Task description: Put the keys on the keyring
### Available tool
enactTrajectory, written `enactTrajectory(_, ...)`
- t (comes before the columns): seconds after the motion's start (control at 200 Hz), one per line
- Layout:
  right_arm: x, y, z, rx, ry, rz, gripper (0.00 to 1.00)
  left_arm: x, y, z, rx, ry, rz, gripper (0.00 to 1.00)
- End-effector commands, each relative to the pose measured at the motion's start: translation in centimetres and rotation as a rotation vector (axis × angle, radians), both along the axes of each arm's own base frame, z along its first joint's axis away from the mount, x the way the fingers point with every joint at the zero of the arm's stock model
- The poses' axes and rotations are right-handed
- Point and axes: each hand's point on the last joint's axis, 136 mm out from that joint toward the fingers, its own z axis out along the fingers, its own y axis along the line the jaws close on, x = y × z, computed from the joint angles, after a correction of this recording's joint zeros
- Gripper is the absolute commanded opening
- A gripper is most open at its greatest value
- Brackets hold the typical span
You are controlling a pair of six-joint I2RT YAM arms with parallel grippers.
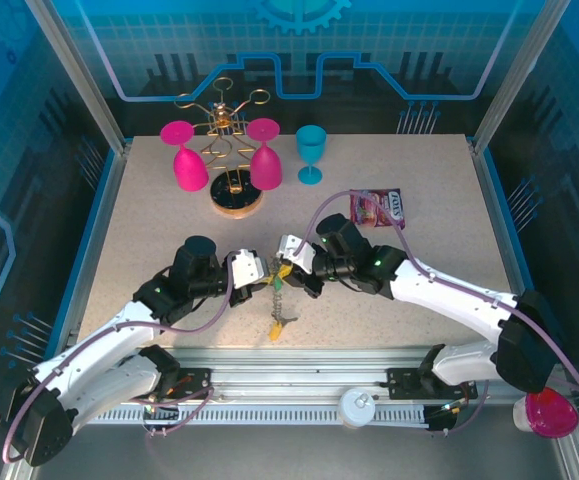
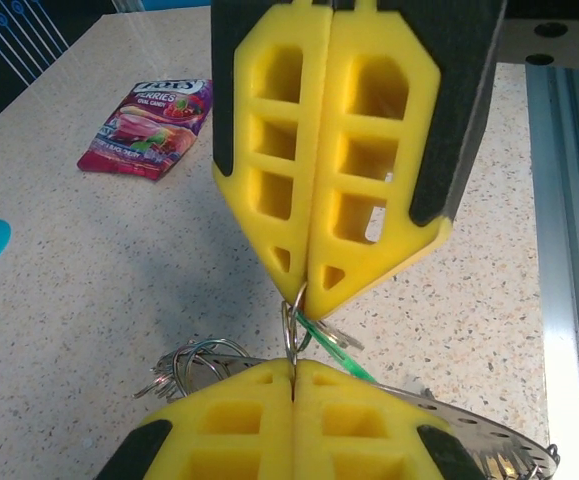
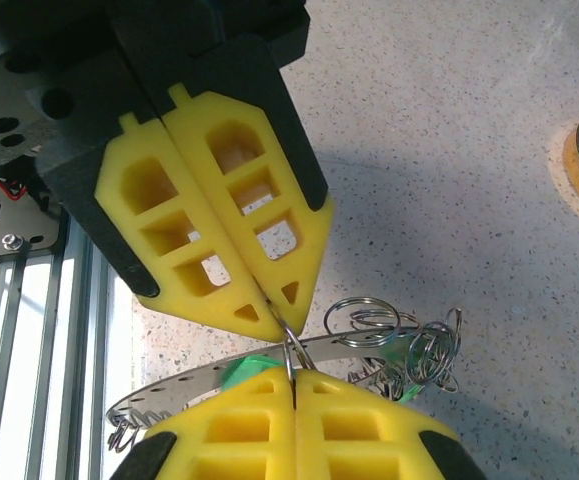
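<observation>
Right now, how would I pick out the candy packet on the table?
On the speckled beige tabletop, find the turquoise plastic goblet standing near the far edge. Nearer and to its right lies the magenta printed candy pouch, the only flat printed packet there.

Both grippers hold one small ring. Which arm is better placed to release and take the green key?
Right, probably. Left gripper and right gripper pinch the small ring tip to tip. The green key juts free beside the left gripper, though in the right wrist view it is half hidden.
</observation>
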Motion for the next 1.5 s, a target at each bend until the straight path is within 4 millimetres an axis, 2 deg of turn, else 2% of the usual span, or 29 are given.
enactTrajectory(0.0, 0.8, 0.6, 0.9, 0.010, -0.012, -0.039, 0.00, -0.6, -0.5, 1.6, -0.033, -0.052, -0.043, 0.00)
enactTrajectory(0.275, 1.8, 0.3, 0.5, 0.004, 0.058, -0.120, 0.00, -0.7, -0.4, 1.8, -0.043, -0.068, -0.043, 0.00)
enactTrajectory(0.585, 1.1, 0.9, 1.3, 0.045, 0.120, -0.090, 0.00, -0.3, -0.2, 2.1, -0.039, -0.098, -0.026, 0.00)
enactTrajectory(1.041, 1.9, 0.3, 0.6, 0.039, 0.167, -0.137, 0.00, 0.4, 0.1, 2.1, -0.018, -0.139, 0.019, 0.00)
enactTrajectory(1.236, 1.9, 0.0, 1.0, 0.047, 0.150, -0.141, 0.33, 0.4, 0.0, 2.1, -0.020, -0.141, 0.016, 0.00)
enactTrajectory(1.316, 1.7, -0.2, 1.2, 0.054, 0.133, -0.124, 0.44, 0.4, -0.1, 2.2, -0.022, -0.143, 0.013, 0.00)
enactTrajectory(1.386, 1.5, -0.5, 1.5, 0.063, 0.088, -0.092, 0.48, 0.4, -0.1, 2.2, -0.025, -0.141, 0.011, 0.00)
enactTrajectory(1.466, 1.4, -1.1, 1.5, 0.089, -0.005, -0.051, 0.48, 0.3, -0.1, 2.3, -0.035, -0.136, 0.008, 0.00)
enactTrajectory(1.486, 1.7, -1.2, 2.0, 0.107, -0.042, -0.049, 0.48, 0.2, -0.2, 2.2, -0.036, -0.134, 0.007, 0.00)
enactTrajectory(1.496, 1.6, -1.5, 1.3, 0.099, -0.045, -0.048, 0.48, 0.2, -0.2, 2.3, -0.038, -0.135, 0.006, 0.00)
